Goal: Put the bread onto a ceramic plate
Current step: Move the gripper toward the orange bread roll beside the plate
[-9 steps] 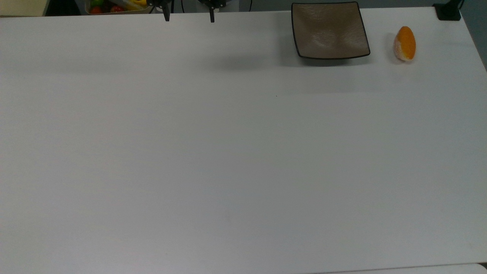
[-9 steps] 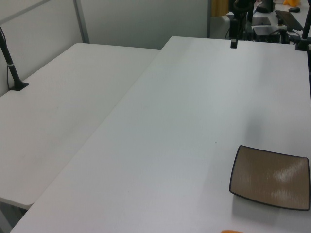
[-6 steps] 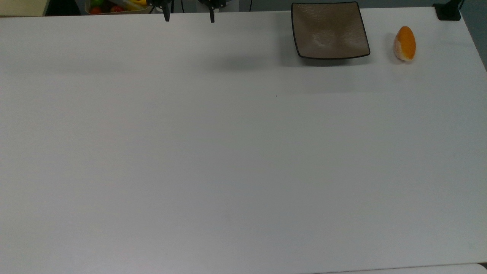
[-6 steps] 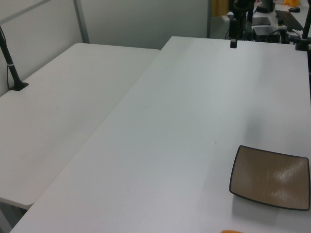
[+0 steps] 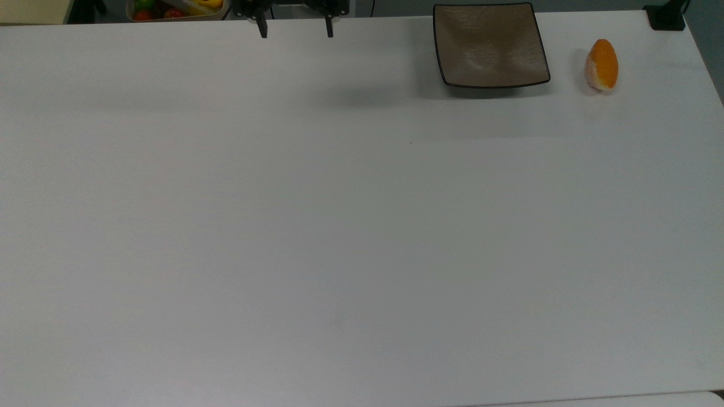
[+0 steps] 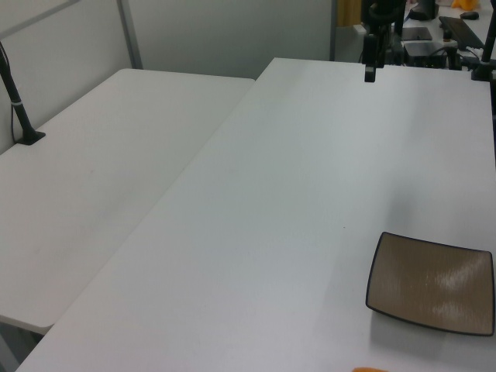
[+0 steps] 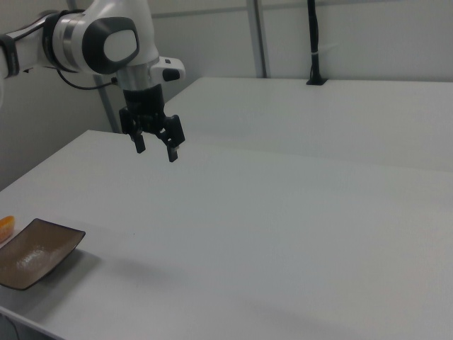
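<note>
A lab: bare white tables (image 5: pixel 339 226), robot arm (image 7: pixel 106 39), grey partition walls (image 6: pixel 225 35).

Even, soft overhead light is washing the white tabletop (image 5: pixel 339 226). Faint blurred shadows are lying beside the ceramic plate (image 5: pixel 490 45), whose glaze is glinting

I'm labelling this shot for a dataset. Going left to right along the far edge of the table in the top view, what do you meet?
Container of toy fruits → gripper, fingers apart and empty → ceramic plate → bread → black clamp at the corner.
</note>
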Controlling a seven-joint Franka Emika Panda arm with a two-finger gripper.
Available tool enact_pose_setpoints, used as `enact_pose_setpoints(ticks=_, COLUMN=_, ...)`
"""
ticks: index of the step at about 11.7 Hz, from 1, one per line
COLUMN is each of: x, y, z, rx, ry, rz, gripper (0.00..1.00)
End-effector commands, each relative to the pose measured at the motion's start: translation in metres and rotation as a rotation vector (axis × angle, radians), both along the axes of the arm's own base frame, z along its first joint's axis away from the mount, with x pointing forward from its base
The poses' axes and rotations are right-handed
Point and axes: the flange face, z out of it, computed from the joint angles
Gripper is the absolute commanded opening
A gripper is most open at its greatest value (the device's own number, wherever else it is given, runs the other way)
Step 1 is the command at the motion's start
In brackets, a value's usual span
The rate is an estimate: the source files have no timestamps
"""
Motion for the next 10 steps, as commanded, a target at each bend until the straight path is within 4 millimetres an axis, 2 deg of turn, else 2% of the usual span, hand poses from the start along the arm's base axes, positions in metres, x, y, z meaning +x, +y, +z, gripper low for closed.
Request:
enact_pose_setpoints(ticks=1, x=0.005, y=0.045, z=-0.005, rx=0.04, ry=-0.027, rz=-0.042, gripper=1.0)
enact_pose_setpoints(ticks=3, x=-0.006, y=0.116, z=0.003, rx=0.074, ry=-0.07, rz=-0.056, gripper=1.0)
enact_pose_setpoints(ticks=4, x=-0.012, y=0.142, z=0.007, rx=0.086, ry=-0.091, rz=-0.066, gripper=1.0)
enact_pose_setpoints(ticks=6, x=-0.023, y=0.199, z=-0.002, rx=0.11, ry=-0.098, rz=-0.069, gripper=1.0)
enact_pose_setpoints(ticks=8, x=-0.046, y=0.27, z=-0.019, rx=0.123, ry=-0.089, rz=-0.035, gripper=1.0)
enact_pose_setpoints(ticks=10, x=-0.074, y=0.344, z=-0.05, rx=0.089, ry=-0.097, rz=-0.007, gripper=1.0)
